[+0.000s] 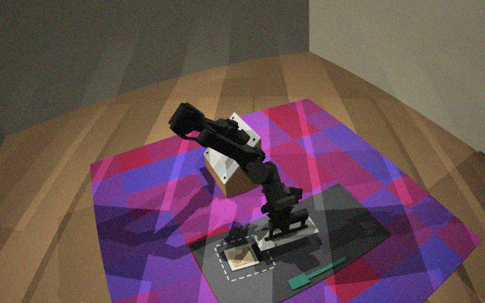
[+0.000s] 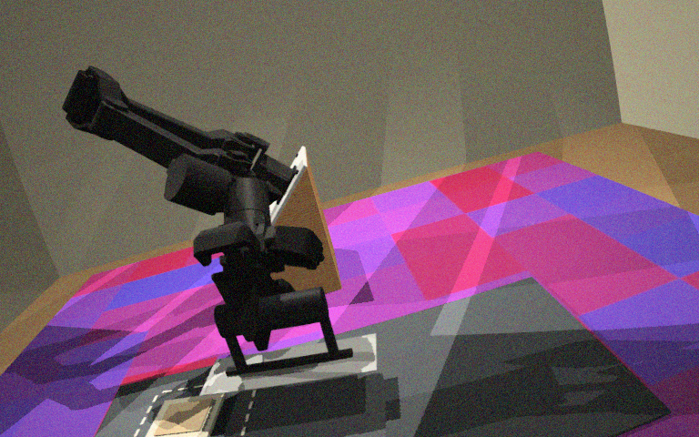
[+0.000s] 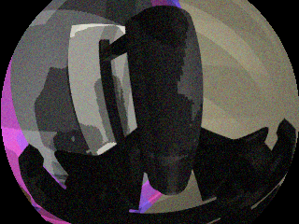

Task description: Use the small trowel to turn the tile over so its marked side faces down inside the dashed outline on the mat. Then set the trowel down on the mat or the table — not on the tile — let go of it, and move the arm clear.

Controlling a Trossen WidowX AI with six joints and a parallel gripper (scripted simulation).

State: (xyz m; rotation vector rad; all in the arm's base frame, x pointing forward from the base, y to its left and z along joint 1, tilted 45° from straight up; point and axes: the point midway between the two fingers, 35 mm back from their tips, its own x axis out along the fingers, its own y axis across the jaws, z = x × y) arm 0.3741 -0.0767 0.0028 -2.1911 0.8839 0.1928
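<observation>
The tile [image 1: 239, 257] [image 2: 183, 418] appears to lie flat inside the dashed outline [image 1: 229, 278] on the grey mat [image 1: 337, 199] [image 2: 505, 311]. Its upper face shows a tan centre with a pale border; no dark mark shows. My gripper [image 1: 284, 221] [image 2: 262, 324] [image 3: 163, 125] is shut on the trowel's black handle. The trowel's pale flat blade [image 1: 269, 244] [image 2: 364, 354] [image 3: 84, 89] hangs level, a little above the mat, with its left end beside the tile. In the wrist view the thick handle hides part of the blade, and the tile cannot be made out.
A green long-handled tool [image 1: 298, 281] lies near the front edge of the mat. A wooden block with a sloped white plate [image 1: 218, 165] [image 2: 312, 232] stands behind the arm on the patchwork-coloured table top [image 1: 143, 199] [image 2: 511, 251].
</observation>
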